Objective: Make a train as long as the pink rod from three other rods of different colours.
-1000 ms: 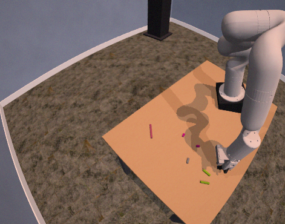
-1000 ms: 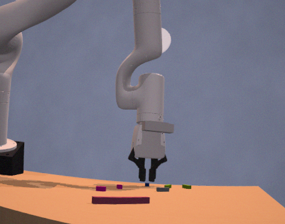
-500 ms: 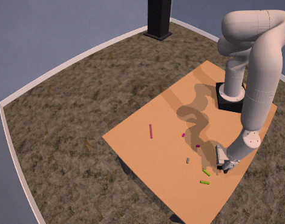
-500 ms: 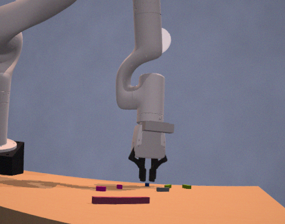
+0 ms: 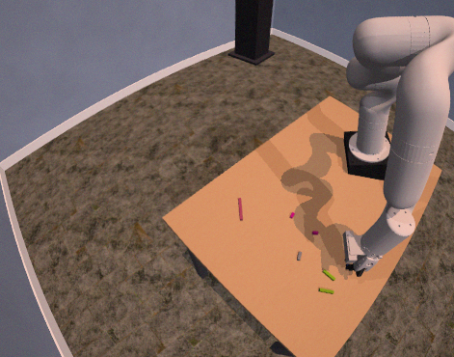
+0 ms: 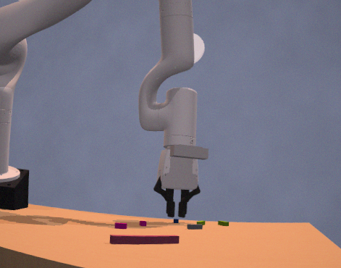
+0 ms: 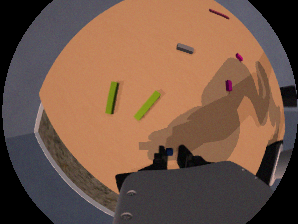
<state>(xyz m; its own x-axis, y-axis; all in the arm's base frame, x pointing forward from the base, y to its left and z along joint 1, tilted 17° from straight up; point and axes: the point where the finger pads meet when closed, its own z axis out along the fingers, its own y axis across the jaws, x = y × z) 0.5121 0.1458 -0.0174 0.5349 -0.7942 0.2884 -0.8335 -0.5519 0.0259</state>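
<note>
The long pink rod (image 5: 240,208) lies flat near the table's far left; it also shows in the exterior view (image 6: 144,239). Two magenta rods (image 5: 292,215) (image 5: 315,233), a grey rod (image 5: 299,256) and two lime rods (image 5: 329,275) (image 5: 326,290) lie apart from each other. A small blue rod (image 6: 176,220) rests on the table. My gripper (image 6: 176,214) points straight down just above the blue rod, its fingers a narrow gap apart and holding nothing. In the wrist view the blue rod (image 7: 169,153) shows between the fingertips.
The arm's black base (image 5: 367,161) stands at the table's back right. The table's near edge runs close to the lime rods. A black pillar (image 5: 252,29) stands far off on the floor.
</note>
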